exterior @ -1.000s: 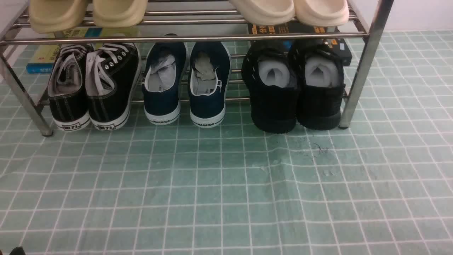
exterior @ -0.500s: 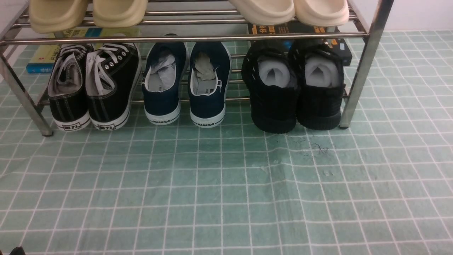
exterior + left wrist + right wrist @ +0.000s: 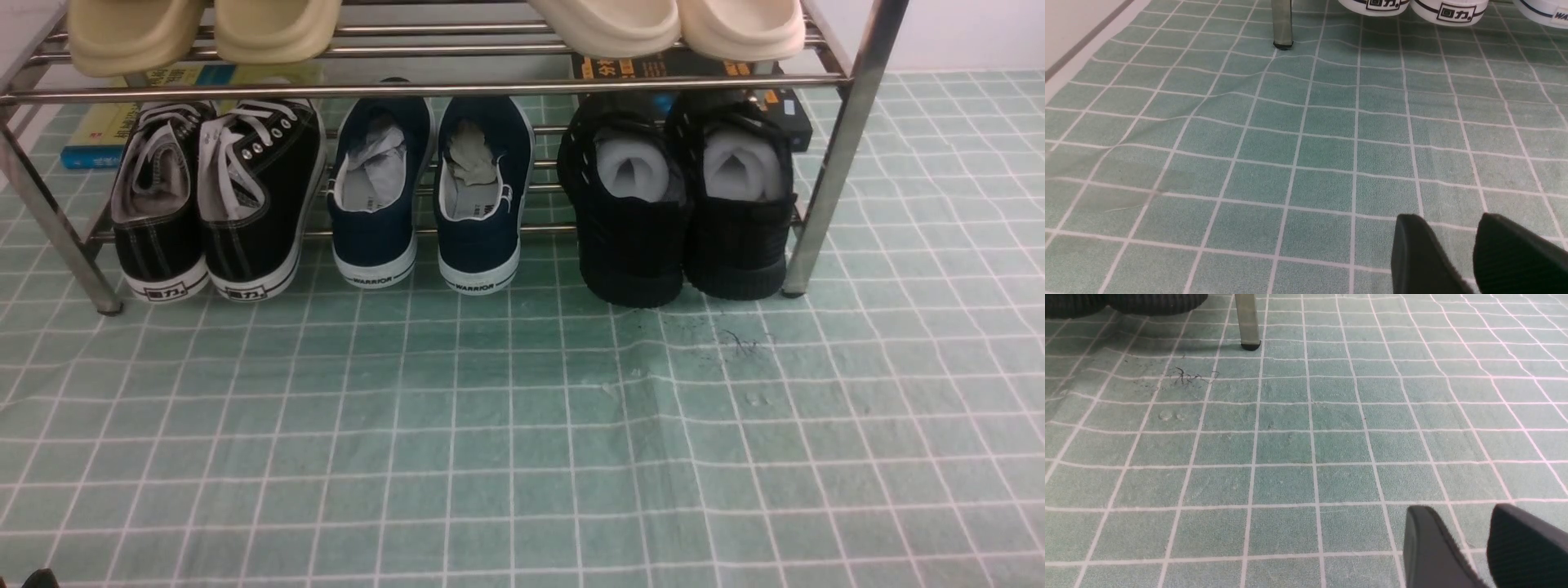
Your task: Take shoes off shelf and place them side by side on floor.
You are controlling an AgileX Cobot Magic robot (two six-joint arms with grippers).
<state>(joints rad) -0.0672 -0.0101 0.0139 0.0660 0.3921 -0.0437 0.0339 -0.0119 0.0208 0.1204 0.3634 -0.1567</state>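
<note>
The shoes, an all-black knit pair with grey-white stuffing, stand heels outward at the right end of the shelf's lower tier: one (image 3: 633, 220) and its mate (image 3: 739, 212) touch side by side. Their ribbed soles (image 3: 1155, 300) show in the right wrist view beside a shelf leg (image 3: 1247, 322). The steel shelf (image 3: 424, 86) stands on the pale green gridded floor (image 3: 522, 425). My left gripper (image 3: 1449, 218) is open over bare floor, well short of the rack. My right gripper (image 3: 1461, 508) is open too, with nothing between its fingers. Only the tips of my left gripper show in the front view.
Black canvas sneakers with white laces (image 3: 216, 196) and navy slip-ons (image 3: 429, 196) share the lower tier. Beige slippers (image 3: 204, 28) and cream ones (image 3: 669, 24) sit on the upper tier. Books (image 3: 98, 135) lie behind the rack. The cloth is wrinkled near the left leg (image 3: 1283, 24).
</note>
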